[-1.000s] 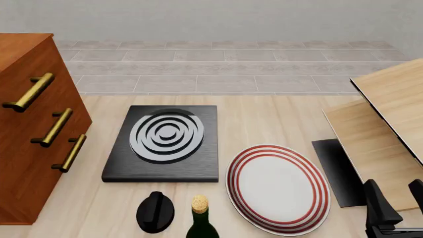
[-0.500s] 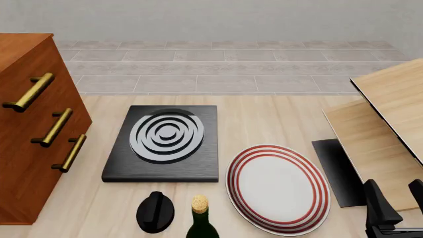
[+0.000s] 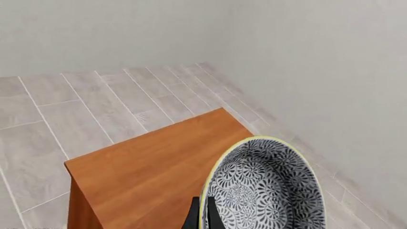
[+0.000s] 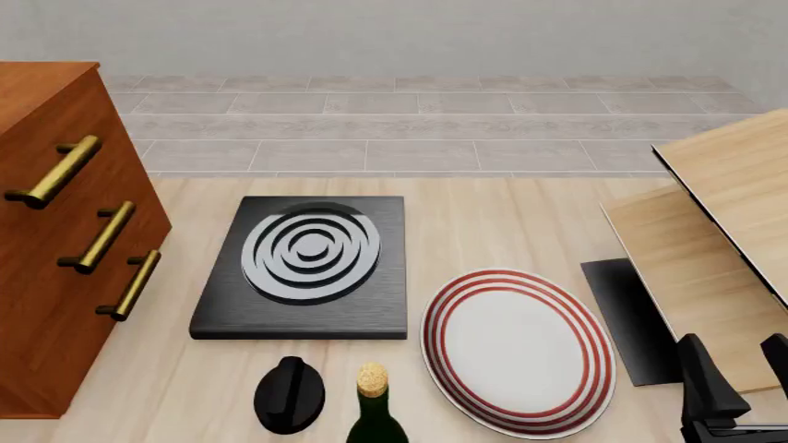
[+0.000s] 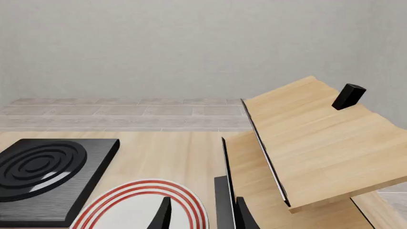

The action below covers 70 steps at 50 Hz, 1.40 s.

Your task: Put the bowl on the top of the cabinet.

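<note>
Nothing has moved since the earlier front frames; your left gripper (image 3: 202,215) grips the bowl (image 3: 264,188) by its rim, tilted above the cabinet (image 3: 149,164) top's edge; release now and it may topple off; right gripper (image 5: 200,212) idles unclenched.

Right tool (image 4: 739,392): matte black, angular tapered fingers (image 5: 163,214).

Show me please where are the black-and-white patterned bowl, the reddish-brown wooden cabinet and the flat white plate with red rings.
black-and-white patterned bowl (image 3: 267,191), left wrist view, on its patterned inside
reddish-brown wooden cabinet (image 3: 146,171), left wrist view, on its flat top
flat white plate with red rings (image 4: 518,346), front view, on its white middle
</note>
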### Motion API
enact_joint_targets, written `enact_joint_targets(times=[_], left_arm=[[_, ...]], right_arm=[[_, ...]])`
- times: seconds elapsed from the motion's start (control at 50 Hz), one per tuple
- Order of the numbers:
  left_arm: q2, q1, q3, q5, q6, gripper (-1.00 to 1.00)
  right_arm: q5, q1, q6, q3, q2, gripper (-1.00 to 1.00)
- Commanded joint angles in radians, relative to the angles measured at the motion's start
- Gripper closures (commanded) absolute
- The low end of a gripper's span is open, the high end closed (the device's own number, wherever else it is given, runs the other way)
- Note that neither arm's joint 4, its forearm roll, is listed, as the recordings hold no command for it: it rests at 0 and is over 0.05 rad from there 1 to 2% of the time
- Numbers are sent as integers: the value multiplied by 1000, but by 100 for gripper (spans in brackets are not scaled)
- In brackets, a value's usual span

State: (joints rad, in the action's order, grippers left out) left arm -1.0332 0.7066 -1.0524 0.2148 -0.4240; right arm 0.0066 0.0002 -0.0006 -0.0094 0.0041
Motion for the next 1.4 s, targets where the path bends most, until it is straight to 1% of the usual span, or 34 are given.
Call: enact_joint_targets(times=[0.02,0.14,0.2,0.38,0.52,0.54,0.72,0.94,1.2,1.4], left_arm=[[-20,4,3,-16,24,100],[-34,6,1,-24,35,100],[-48,27,-4,-35,39,100],[-53,31,2,-48,48,100],[-56,60,6,-73,75,100],[-63,75,3,-73,86,-100],[-53,85,2,-72,86,-100],[28,77,22,-79,79,-100],[126,78,18,-70,65,-100],[137,74,21,-63,54,-100]], right_arm=[[0,0,0,0,0,-100],[0,0,0,0,0,-100],[0,0,0,0,0,-100],[0,0,0,0,0,-100],[0,0,0,0,0,-100],[0,0,0,0,0,-100],[0,0,0,0,0,-100],[0,0,0,0,0,-100],[0,0,0,0,0,-100],[0,0,0,0,0,-100]])
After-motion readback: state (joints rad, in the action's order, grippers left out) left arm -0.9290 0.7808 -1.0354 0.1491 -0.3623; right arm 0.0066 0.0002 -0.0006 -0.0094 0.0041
